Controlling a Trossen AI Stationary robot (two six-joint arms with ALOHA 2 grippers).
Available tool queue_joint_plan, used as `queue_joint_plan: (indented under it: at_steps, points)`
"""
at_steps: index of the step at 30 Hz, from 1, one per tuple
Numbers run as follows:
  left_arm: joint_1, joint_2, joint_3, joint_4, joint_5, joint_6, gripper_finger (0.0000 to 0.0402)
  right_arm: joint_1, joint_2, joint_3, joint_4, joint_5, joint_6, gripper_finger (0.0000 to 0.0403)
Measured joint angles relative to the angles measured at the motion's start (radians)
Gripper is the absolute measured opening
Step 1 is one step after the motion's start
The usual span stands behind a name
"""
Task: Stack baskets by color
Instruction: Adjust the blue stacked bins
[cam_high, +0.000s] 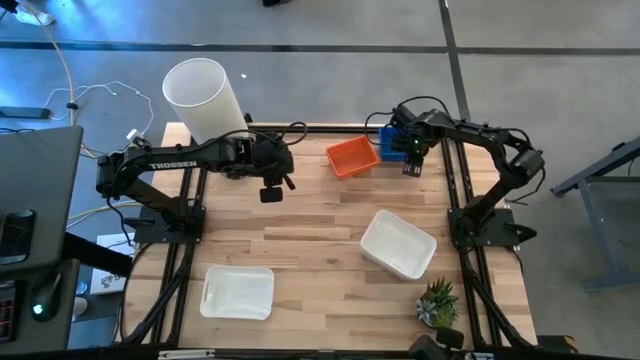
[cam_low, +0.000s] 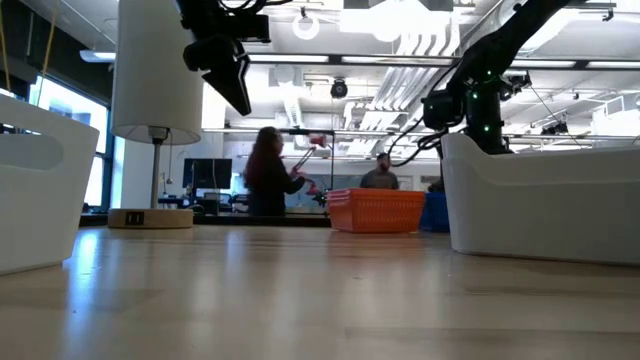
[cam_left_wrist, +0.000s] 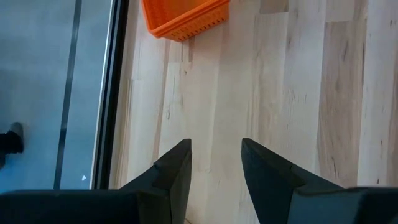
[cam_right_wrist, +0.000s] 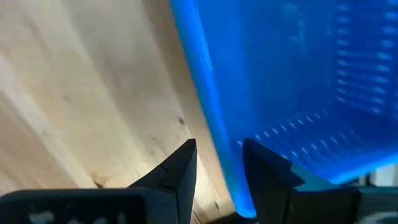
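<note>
Jaws on both arms are seen parted, with nothing held between them.

Left gripper (cam_high: 271, 193): raised over bare wood near the back of the table (cam_high: 320, 240), just in front of the tall white lamp (cam_high: 205, 97). Nothing is gripped. This arm appears to be waiting.

Right gripper (cam_high: 410, 166): positioned at the blue basket (cam_high: 392, 143) at the back right. In its wrist view the fingers straddle the basket's near wall (cam_right_wrist: 205, 106), one over wood, one over the mesh interior. The step in hand is judged to be a grasp on that wall. For a clean grasp, the rim should be kept centred between the fingers and taken deep enough that the basket is not tipped when lifted. The orange basket (cam_high: 352, 156) stands just beside the blue one and should not be nudged.

White baskets: one at the front left (cam_high: 238, 292), one right of centre (cam_high: 398, 243), well apart from each other. A small plant (cam_high: 438, 301) stands at the front right.

View differences:
- High view: layout of all baskets is shown; the wall-straddling is not.
- Low view: only the left gripper is seen well clear of the table top; people are seen in the room behind. The blue basket is mostly hidden behind the white one (cam_low: 545, 205).
- Left wrist view: only an orange corner (cam_left_wrist: 183, 17) and bare wood.
- How many baskets sit nested in each stack cannot be told.
</note>
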Motion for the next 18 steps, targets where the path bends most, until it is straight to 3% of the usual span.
queue_joint_plan:
  at_steps: [8, 18]
  points:
    - [0.0, 0.0, 0.0, 0.0, 0.0, 0.002, 0.0127, -0.026, 0.0, 0.0, -0.055, 0.059, 0.05, 0.0116]
    - [0.0, 0.0, 0.0, 0.0, 0.0, 0.0, 0.0127, -0.083, 0.0, 0.0, -0.115, 0.082, 0.084, 0.0065]
